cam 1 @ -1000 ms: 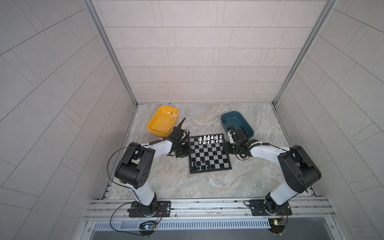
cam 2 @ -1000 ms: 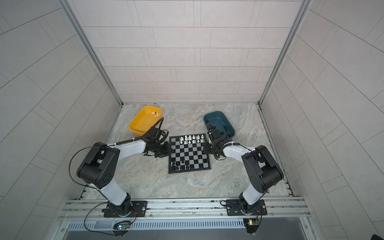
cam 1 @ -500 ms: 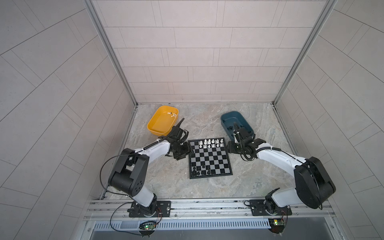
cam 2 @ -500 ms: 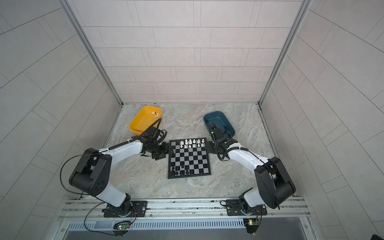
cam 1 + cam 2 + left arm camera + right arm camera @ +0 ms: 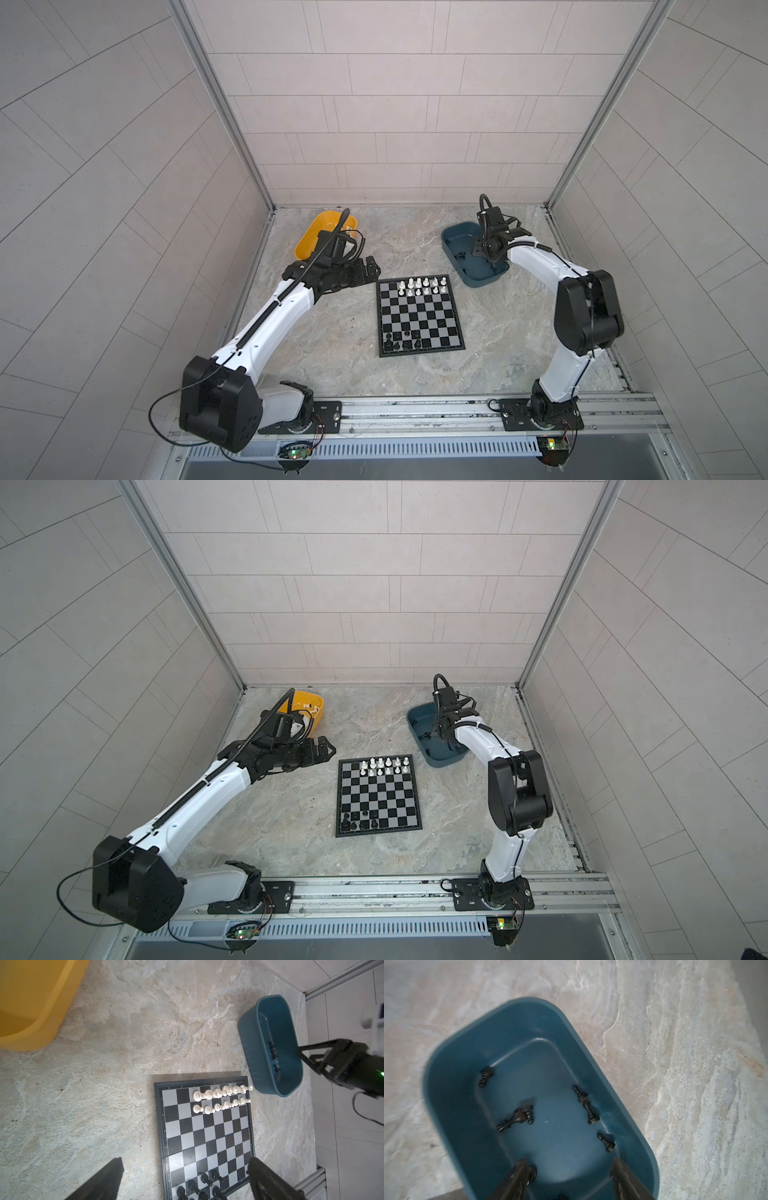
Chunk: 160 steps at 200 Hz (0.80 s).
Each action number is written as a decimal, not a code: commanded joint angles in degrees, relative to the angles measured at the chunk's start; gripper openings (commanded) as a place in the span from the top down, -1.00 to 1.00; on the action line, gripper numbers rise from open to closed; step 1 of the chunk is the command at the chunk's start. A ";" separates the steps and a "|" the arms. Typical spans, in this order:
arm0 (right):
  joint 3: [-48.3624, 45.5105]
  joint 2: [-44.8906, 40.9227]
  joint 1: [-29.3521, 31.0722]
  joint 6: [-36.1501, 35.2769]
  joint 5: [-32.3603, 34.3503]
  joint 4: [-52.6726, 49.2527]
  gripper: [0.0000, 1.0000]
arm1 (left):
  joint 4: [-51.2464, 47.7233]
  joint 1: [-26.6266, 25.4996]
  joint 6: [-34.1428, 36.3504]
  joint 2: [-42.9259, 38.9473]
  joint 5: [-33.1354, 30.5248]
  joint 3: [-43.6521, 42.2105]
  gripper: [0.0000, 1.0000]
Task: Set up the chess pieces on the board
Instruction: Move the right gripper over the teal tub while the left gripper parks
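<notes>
- A second earlier both grippers had been working at the board's left and right sides. Since then the left gripper (image 5: 370, 272) had backed off the board (image 5: 419, 316) toward the yellow tray (image 5: 307, 245), and the right gripper (image 5: 570, 1160) had swung out over the teal tray (image 5: 452, 1088).
- My left gripper hung with its jaws spread wide and nothing in them, between the yellow tray and the board's far left corner.
- My right gripper had its jaws apart with nothing between them, down over the teal tray's floor. A dark round shape sat against the inner side of one finger; I could not tell whether it was a piece.
- The board lay near the middle of the table (image 5: 332, 353), with the teal tray just beside its far right corner.
- The white pieces (image 5: 422, 286) stood in two rows along the board's far edge, with the leftmost files bare. The placed black pieces (image 5: 401, 338) clustered at its near left corner, and the rest of that side was empty.
- The loose black pieces (image 5: 590, 1114) lay on their sides on the tray floor, ahead of the right fingertips. Two of them lay end to end beside one long wall, with their long axes running along it. Another pair lay crossed near the middle.
- I judged the next pick to be the right arm's, since the left was well apart across the board. The jaws would need to close across a piece's long axis, not along it.
</notes>
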 commanded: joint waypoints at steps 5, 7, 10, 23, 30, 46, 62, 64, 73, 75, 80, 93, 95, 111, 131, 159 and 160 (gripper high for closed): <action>3.58 3.87 -0.66 -2.07 0.72 -9.12 -0.23 | 0.12 -0.21 2.27 -0.53 2.36 1.01 -0.99; 3.52 4.02 -0.75 -2.13 0.70 -9.14 -0.23 | 0.07 -0.22 2.36 -0.47 2.33 1.05 -0.99; 3.48 4.24 -0.91 -2.17 0.57 -9.18 -0.22 | -0.04 -0.22 2.50 -0.46 2.24 1.09 -0.99; 3.18 4.62 -1.54 -2.33 -0.51 -9.92 -0.17 | -0.01 -0.22 2.59 -0.02 2.53 0.95 -0.98; 2.77 4.50 -1.82 -2.35 -0.71 -10.21 -0.16 | 0.31 -0.26 2.56 0.15 3.03 0.73 -0.98; 1.05 3.70 -2.06 -2.00 -1.11 -11.39 -0.08 | 0.82 -0.22 2.25 0.49 3.72 -0.06 -0.98; -1.41 2.32 -2.24 -1.10 -1.61 -11.82 -0.01 | 0.80 -0.26 2.22 0.73 4.03 -0.35 -0.98; -1.68 2.13 -2.26 -1.00 -1.60 -11.82 -0.01 | 0.81 -0.23 2.21 0.81 4.06 -0.34 -0.98; -3.15 1.44 -2.22 -0.27 -2.07 -12.07 0.00 | 0.89 -0.26 2.12 0.95 4.29 -0.43 -0.98; -3.52 1.34 -2.24 -0.26 -2.22 -12.03 0.00 | 0.96 -0.23 2.06 1.01 4.42 -0.41 -0.98; -4.35 1.05 -2.24 0.06 -2.50 -12.03 0.01 | 0.99 -0.20 1.95 1.20 4.59 -0.48 -0.98; -6.17 0.63 -2.27 0.83 -2.81 -12.63 0.01 | 1.21 -0.14 1.90 1.47 4.91 -0.48 -0.98; -6.47 0.59 -2.23 0.93 -3.04 -12.68 0.02 | 1.26 -0.13 1.80 1.50 4.88 -0.44 -0.98; -9.26 -1.07 -2.26 2.04 -4.05 -12.82 0.05 | 1.25 -0.18 1.64 1.80 4.98 -0.61 -0.98; -14.64 -5.02 -2.21 3.63 -4.49 -11.81 0.04 | 1.26 -0.14 1.73 1.92 5.33 -0.70 -0.98; -22.65 -11.71 -2.33 5.27 -5.56 -10.92 0.03 | 0.65 -0.18 2.21 2.27 5.22 -0.56 -0.98; -22.86 -11.90 -2.36 5.33 -5.60 -10.88 0.03 | 0.64 -0.16 2.21 2.22 5.26 -0.57 -0.98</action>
